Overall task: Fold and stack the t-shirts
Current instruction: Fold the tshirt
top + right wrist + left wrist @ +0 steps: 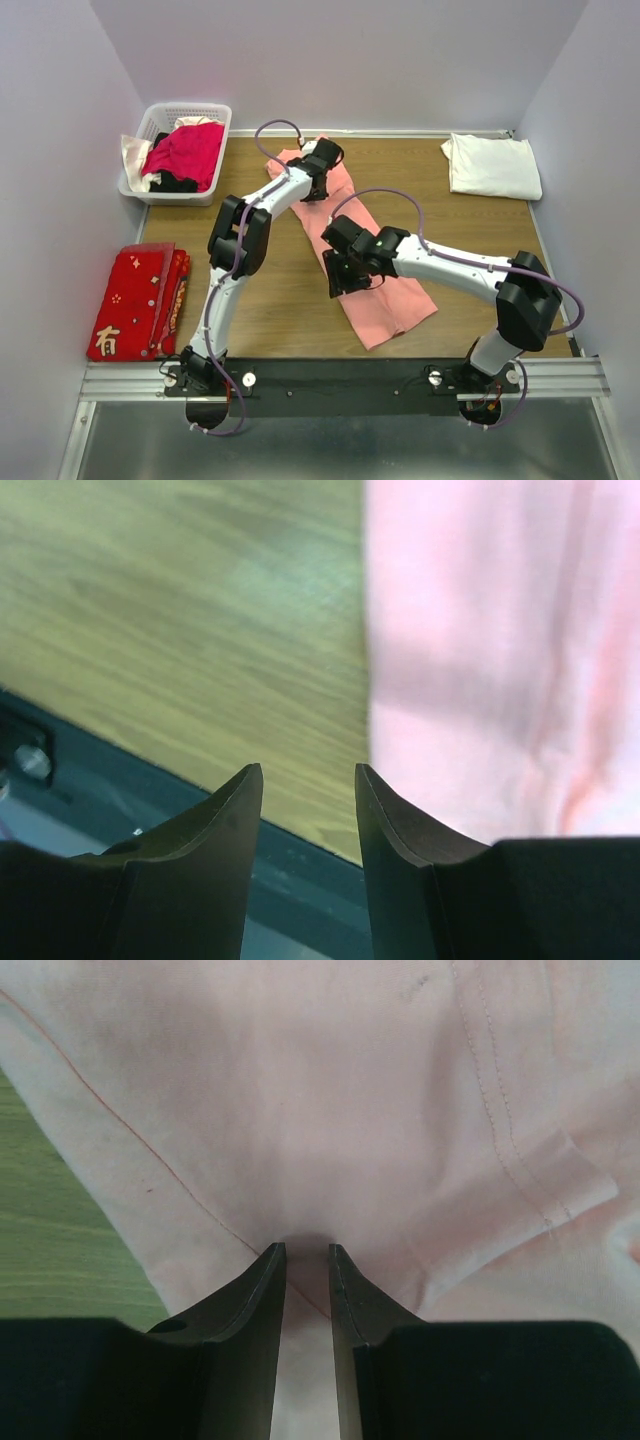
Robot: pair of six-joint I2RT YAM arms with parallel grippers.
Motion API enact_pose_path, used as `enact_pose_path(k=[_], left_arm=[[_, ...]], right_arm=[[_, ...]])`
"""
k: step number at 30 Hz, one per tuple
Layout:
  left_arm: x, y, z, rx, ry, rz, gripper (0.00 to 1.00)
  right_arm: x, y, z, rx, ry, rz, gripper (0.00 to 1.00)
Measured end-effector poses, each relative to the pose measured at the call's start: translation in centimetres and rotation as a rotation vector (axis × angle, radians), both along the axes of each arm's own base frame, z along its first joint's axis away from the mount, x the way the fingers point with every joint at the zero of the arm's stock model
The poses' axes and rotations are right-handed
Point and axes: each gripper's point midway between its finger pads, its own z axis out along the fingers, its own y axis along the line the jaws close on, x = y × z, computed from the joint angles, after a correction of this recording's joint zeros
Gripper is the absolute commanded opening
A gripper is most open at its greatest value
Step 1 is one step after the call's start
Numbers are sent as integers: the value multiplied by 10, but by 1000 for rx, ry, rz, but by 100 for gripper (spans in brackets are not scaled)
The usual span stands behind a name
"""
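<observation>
The salmon-pink t-shirt (pixel 395 300) lies as a long narrow strip running from the table's back middle to the front right. My left gripper (pixel 318 175) is at its far end. In the left wrist view the left gripper (pixel 307 1250) has its jaws nearly together, with a pinch of pink fabric (pixel 330 1090) between them. My right gripper (pixel 340 280) hovers over the strip's left edge at its middle. In the right wrist view the right gripper (pixel 308 770) is open and empty, with the shirt's edge (pixel 500 660) beside the right finger. The white t-shirt (pixel 492 165) lies folded at the back right.
A white basket (pixel 222 112) holding magenta and other cloths stands at the back left. A flat red cloth with gold characters (pixel 135 300) lies at the left edge. The black mounting rail (pixel 350 380) runs along the near edge. The wooden table (pixel 280 300) shows between the arms.
</observation>
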Motion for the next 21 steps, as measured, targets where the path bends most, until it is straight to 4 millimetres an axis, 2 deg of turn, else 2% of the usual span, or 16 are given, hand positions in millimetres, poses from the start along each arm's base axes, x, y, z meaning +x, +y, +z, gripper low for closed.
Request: enact_pose_path(k=[3, 9, 14, 21], left_arm=[[7, -2, 3, 2, -5, 8, 33], [24, -11, -4, 5, -8, 10, 33], [48, -20, -4, -21, -51, 2, 34], [77, -35, -1, -145, -102, -82, 36]], right_arm=[[8, -8, 3, -42, -34, -34, 51], [20, -22, 11, -120, -94, -95, 52], [22, -35, 10, -175, -109, -115, 52], [21, -50, 7, -231, -102, -132, 52]])
